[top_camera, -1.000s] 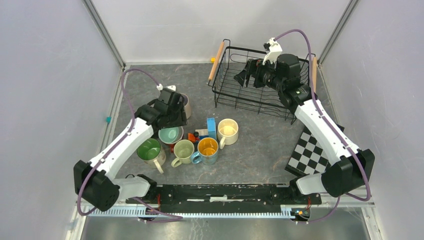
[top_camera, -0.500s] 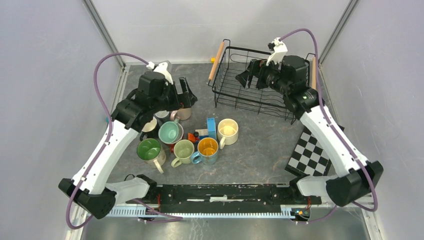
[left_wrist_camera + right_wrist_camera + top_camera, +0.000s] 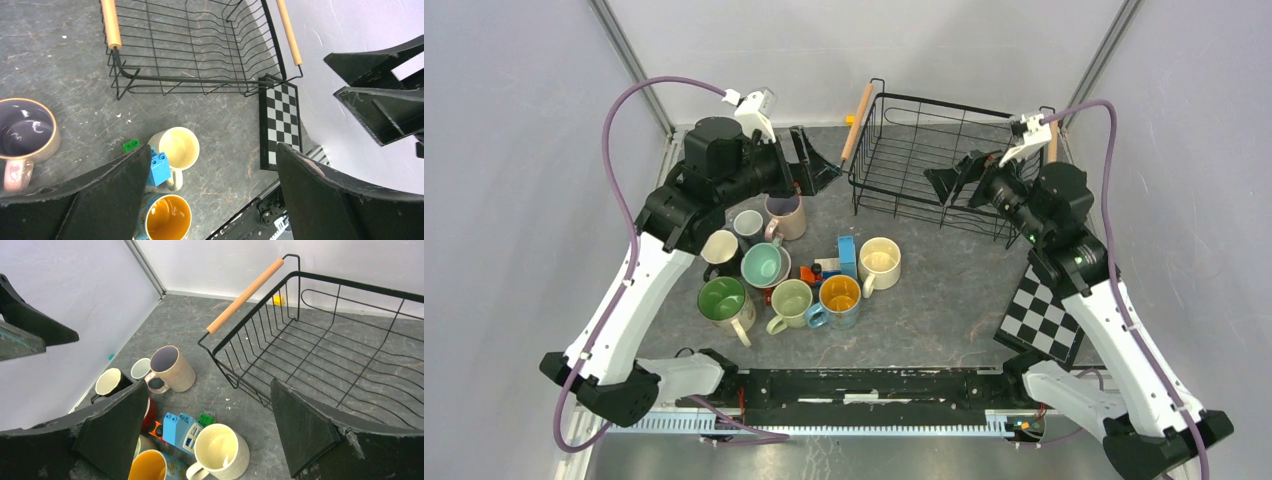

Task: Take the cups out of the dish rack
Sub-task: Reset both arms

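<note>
The black wire dish rack (image 3: 944,103) stands at the back right with no cup in it; it also shows in the left wrist view (image 3: 200,80) and the right wrist view (image 3: 350,280). Several cups stand grouped on the table left of centre: pink-beige (image 3: 786,215), grey (image 3: 747,224), teal (image 3: 765,266), green (image 3: 722,300), pale green (image 3: 790,300), yellow-lined blue (image 3: 839,298), cream (image 3: 879,262). My left gripper (image 3: 817,165) is open and empty, held high beside the rack's left handle. My right gripper (image 3: 954,178) is open and empty above the rack's right half.
A blue-and-orange toy block cluster (image 3: 832,263) sits among the cups, with a green brick (image 3: 131,145) beside it. A checkered board (image 3: 1044,310) lies at the right, near the rack's front corner. Grey walls close in both sides.
My left gripper has risen off the cups and swung back and right toward the rack. My right arm has drawn back from the rack toward the right.
</note>
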